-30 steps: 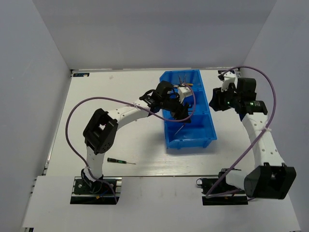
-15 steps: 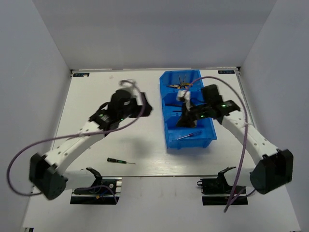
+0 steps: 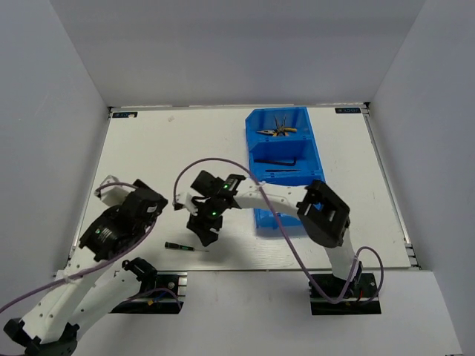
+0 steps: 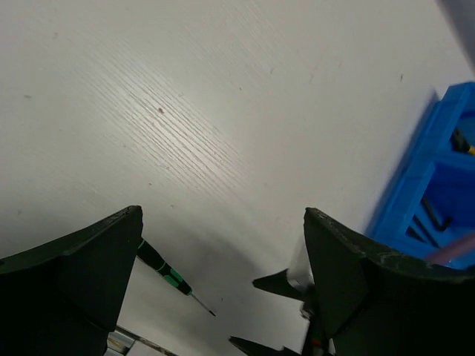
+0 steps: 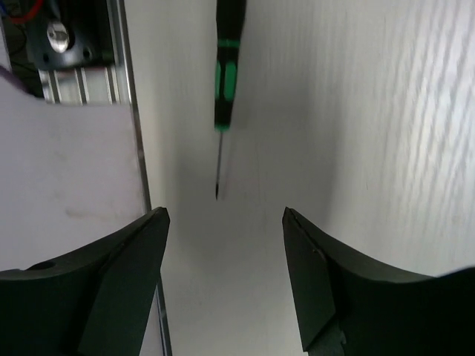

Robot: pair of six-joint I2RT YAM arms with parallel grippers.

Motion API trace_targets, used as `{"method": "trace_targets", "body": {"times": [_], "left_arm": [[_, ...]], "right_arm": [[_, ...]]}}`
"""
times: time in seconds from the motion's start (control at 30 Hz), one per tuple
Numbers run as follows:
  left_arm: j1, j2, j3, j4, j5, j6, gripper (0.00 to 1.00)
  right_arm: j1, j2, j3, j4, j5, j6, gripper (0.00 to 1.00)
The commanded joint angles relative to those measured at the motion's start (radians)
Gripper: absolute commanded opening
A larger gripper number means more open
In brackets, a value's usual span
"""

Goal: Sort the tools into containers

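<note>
White surface and grey walls fill the top view. I see the blue bin (image 3: 276, 219) just right of centre, with pliers (image 3: 278, 132) in its far compartment and a hex key (image 3: 286, 158) in the middle one. The right arm (image 3: 323, 215) partly hides the near compartment. The black screwdriver (image 3: 185, 247) lies on the surface near the front edge, outside the bin. My right tool (image 3: 202, 231) hangs just beside its tip end.

From the left wrist, my left tool (image 4: 223, 213) has its fingers wide apart with nothing between them. The screwdriver lies low in the view, and the bin is at the right edge.

From the right wrist, the right tool's fingers are apart and hold nothing. The screwdriver, black with green bands, points its tip toward the gap and touches neither finger.
</note>
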Motion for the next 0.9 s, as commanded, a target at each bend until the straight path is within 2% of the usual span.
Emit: {"method": "trace_targets", "body": {"times": [0.0,0.13,0.37,0.6,0.7,0.73,0.83,0.87], "left_arm": [[-0.006,-0.08,0.056,-0.162,-0.129,-0.124,1.0],[-0.006,-0.16,0.076,-0.277,-0.173,-0.196,1.0],[-0.006,-0.192,0.119,-0.288,-0.212,-0.196,1.0],[-0.006,-0.183,0.129,-0.288,-0.212,-0.187,1.0],[-0.006,-0.183,0.129,-0.288,-0.202,-0.187,1.0],[-0.006,-0.183,0.129,-0.288,-0.202,-0.187,1.0],[-0.006,-0.183,0.129,-0.288,-0.202,-0.187,1.0],[-0.006,-0.183,0.129,-0.288,-0.193,-0.187,1.0]], "right_arm": [[0.043,0.052,0.116,0.028,0.035,0.137,0.69],[0.106,0.102,0.15,0.082,0.087,0.177,0.7],[0.176,0.213,0.219,0.149,0.201,0.189,0.7],[0.216,0.315,0.303,0.162,0.426,0.148,0.64],[0.221,0.334,0.302,0.139,0.454,0.12,0.52],[0.222,0.332,0.296,0.134,0.463,0.107,0.41],[0.225,0.316,0.227,0.139,0.537,0.074,0.3],[0.227,0.311,0.207,0.142,0.564,0.067,0.19]]}}
